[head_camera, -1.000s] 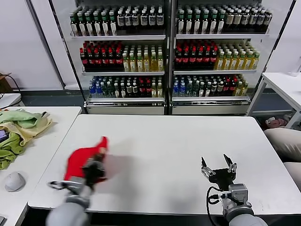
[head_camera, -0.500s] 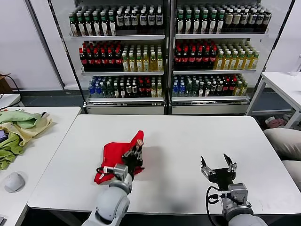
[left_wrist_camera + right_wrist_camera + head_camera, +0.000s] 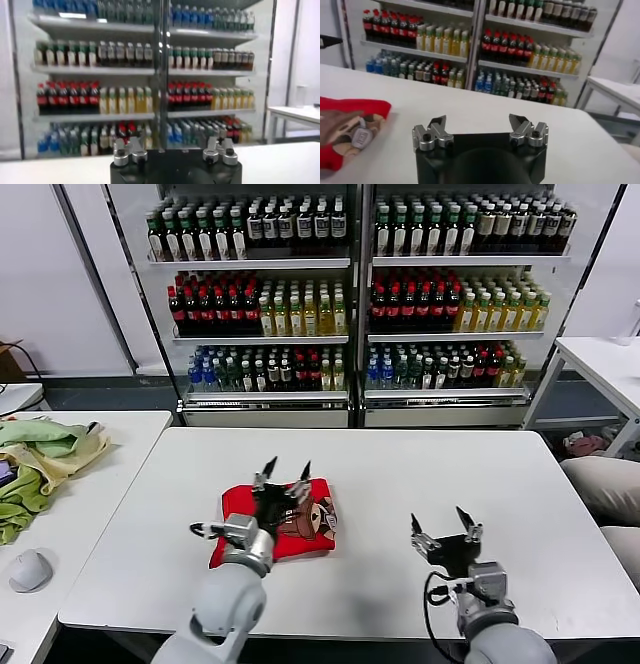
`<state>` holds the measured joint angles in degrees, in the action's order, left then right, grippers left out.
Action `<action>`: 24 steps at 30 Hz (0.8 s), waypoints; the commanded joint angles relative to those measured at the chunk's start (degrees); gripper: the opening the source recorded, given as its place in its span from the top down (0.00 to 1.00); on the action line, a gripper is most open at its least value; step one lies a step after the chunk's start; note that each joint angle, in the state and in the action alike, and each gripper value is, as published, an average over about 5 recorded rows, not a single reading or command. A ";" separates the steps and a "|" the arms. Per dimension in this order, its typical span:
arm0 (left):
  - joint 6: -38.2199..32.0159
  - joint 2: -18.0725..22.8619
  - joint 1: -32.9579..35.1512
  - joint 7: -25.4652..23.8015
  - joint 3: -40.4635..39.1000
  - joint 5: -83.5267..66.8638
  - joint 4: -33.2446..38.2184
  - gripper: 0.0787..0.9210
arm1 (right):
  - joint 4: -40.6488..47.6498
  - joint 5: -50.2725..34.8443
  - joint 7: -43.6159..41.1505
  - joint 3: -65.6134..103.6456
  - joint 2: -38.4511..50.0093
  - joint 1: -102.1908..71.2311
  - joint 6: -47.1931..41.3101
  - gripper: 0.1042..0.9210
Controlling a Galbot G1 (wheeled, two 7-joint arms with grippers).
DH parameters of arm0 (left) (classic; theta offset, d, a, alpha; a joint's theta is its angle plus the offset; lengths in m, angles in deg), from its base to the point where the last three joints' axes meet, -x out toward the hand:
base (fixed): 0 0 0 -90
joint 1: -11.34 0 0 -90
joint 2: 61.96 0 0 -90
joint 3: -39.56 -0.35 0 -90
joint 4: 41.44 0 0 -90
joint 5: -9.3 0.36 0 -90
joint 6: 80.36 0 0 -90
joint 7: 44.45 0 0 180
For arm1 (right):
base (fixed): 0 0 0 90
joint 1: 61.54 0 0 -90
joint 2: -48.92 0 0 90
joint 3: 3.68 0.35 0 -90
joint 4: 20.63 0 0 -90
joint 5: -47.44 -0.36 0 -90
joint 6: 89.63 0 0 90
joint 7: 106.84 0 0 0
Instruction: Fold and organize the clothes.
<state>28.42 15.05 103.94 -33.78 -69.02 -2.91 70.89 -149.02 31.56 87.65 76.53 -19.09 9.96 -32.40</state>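
Now that the left tool (image 3: 285, 474) has spread its fingers and let go, the red T-shirt (image 3: 275, 522) lies folded on the tabletop (image 3: 400, 474), picture up. The right tool (image 3: 441, 530) waits nearby, spread wide, empty.

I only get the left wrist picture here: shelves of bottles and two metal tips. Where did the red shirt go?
Observer: The red T-shirt lies folded on the white table, just beneath the left gripper.
Operator: Is that gripper holding it?
Observer: No. Its fingers stand apart above the cloth, with nothing between them.
Operator: Any picture on the shirt?
Observer: Yes, a cartoon figure in a brown hat faces up.
Operator: And the other arm?
Observer: The right gripper hangs open over bare table, apart from the shirt.
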 commanded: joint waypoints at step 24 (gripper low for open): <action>-22.52 -4.52 14.50 -9.15 19.40 15.19 -0.65 0.12 | 35.20 -20.52 7.49 -21.85 -13.76 28.17 -0.36 0.13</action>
<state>8.45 10.60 116.77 -41.96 -51.54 10.48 70.74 -119.80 14.51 93.65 56.43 -30.69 34.57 -32.75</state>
